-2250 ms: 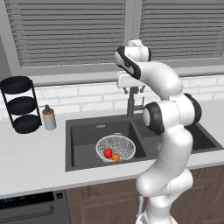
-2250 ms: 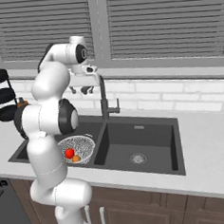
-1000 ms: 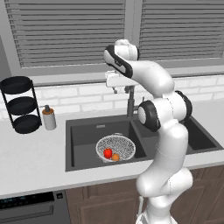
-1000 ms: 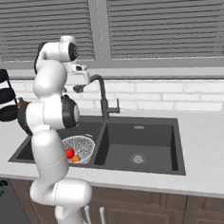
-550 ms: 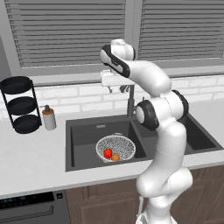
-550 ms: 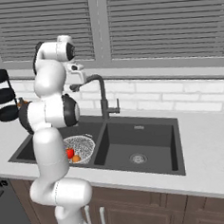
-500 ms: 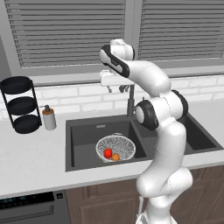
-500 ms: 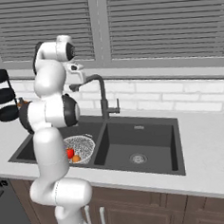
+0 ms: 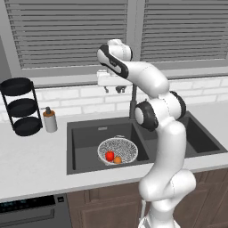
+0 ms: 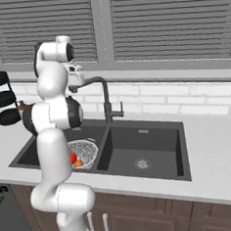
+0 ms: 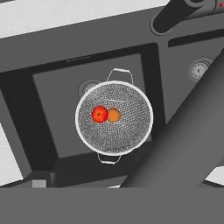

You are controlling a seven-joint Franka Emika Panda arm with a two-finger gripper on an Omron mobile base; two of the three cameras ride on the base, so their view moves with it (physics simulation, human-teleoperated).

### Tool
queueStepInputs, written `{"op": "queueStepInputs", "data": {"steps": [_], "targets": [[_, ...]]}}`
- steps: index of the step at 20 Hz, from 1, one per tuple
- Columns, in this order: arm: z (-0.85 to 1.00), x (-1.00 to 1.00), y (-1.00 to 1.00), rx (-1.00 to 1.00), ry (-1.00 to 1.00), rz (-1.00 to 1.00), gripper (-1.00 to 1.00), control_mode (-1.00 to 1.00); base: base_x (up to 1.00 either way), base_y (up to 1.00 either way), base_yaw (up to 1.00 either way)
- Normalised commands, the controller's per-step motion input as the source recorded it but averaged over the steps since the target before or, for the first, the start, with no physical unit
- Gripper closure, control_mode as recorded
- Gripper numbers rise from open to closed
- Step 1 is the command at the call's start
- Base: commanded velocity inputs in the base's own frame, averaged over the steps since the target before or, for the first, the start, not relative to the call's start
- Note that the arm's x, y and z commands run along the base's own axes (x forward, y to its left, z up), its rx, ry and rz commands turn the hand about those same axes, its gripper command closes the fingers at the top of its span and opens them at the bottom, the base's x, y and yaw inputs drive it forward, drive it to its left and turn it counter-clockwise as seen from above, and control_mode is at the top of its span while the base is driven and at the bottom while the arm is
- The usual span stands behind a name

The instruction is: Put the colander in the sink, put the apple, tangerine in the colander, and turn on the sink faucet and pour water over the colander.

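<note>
The white arm with dark joints rises from its base, bends at a raised elbow and reaches up and back toward the window, so its wrist hangs high over the left basin. The two-finger gripper points straight down beside the top of the tall slim dark grey sink faucet, its jaws spread wide with the faucet's spout between them. From the right base camera the hand sits at the end of the faucet's bent spout.

The round white-grey wire-mesh colander sits in the left basin of the dark grey double-basin sink. Inside it lie the small bright red apple and the small orange tangerine, touching side by side. Looking down from the hand, the colander shows two thin wire handles, with the apple and tangerine near its middle and a round drain partly covered by its rim.

In the right base view the arm's body hides part of the colander. Whether water is running cannot be told. The faucet's spout crosses the hand view as a blurred dark bar.

On the pale counter stand a black three-tier round rack and a small white pump bottle. Behind are a white brick backsplash and slatted grey window blinds
</note>
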Motion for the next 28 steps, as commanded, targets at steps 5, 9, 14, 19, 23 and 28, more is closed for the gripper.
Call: {"op": "queueStepInputs", "data": {"steps": [5, 9, 14, 19, 23, 28], "targets": [[-0.01, 0.05, 0.03, 0.0, -0.01, -0.01, -1.0, -1.0, 0.0, 0.0, 0.0], [-0.03, 0.08, 0.0, 0.0, -0.03, 0.0, -1.0, -1.0, 0.0, 0.0, 0.0], [-0.03, 0.1, 0.03, 0.0, -0.06, 0.0, -1.0, -1.0, 0.0, 0.0, 0.0], [0.06, 0.0, 0.0, 0.0, -0.02, 0.0, -1.0, -1.0, 0.0, 0.0, 0.0], [0.26, 0.0, -0.11, 0.0, 0.0, 0.0, -1.0, -1.0, 0.0, 0.0, 0.0], [0.12, -0.02, -0.23, 0.0, 0.0, 0.0, -1.0, -1.0, 0.0, 0.0, 0.0]]}}
